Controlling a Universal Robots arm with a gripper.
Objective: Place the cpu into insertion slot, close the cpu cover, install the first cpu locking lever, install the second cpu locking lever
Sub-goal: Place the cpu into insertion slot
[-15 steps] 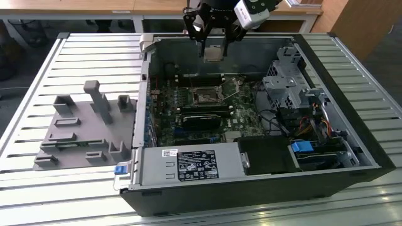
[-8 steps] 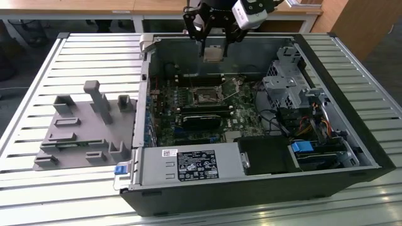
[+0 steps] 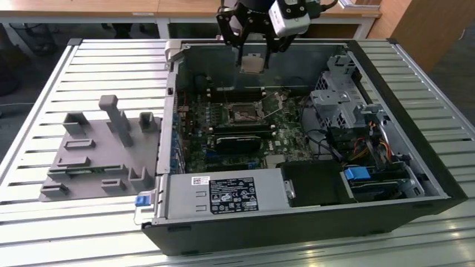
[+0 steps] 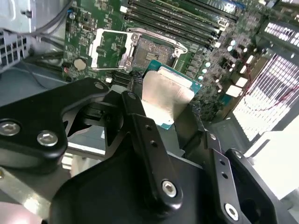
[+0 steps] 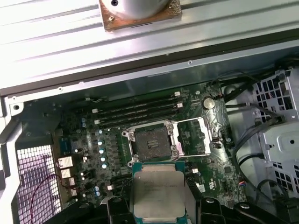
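While the gripper (image 3: pixel 253 55) hangs over the open computer case (image 3: pixel 438 183), its fingers are set wide on the cpu (image 3: pixel 253 64), pinching it by two opposite edges with the silver-grey face turned toward the wrist. In both wrist views the chip sits flat between the fingers, clear of the board and touching nothing else. Below the tool and somewhat ahead of the held chip lies the insertion slot (image 5: pixel 150 142), bare and dark, on the green motherboard (image 5: pixel 79 140). The cpu cover (image 5: pixel 195 136) is swung open and lies just beside the slot, so the socket is free from above. A thin locking lever (image 4: pixel 163 39) runs along one side of it, and the long memory sticks (image 5: pixel 135 112) lie just beyond, farther from the fingers.

Judging from this, the placing step is not yet done: chip and slot are well apart in height and not lined up. The main danger is a skewed descent. If the chip comes down tilted, rotated or off-centre, a corner could land on the socket's metal rim or on the contacts inside and damage them. A grip on such thin edges could also slip and drop the chip onto the board. Drifting toward the open cover could snag the chip on it.
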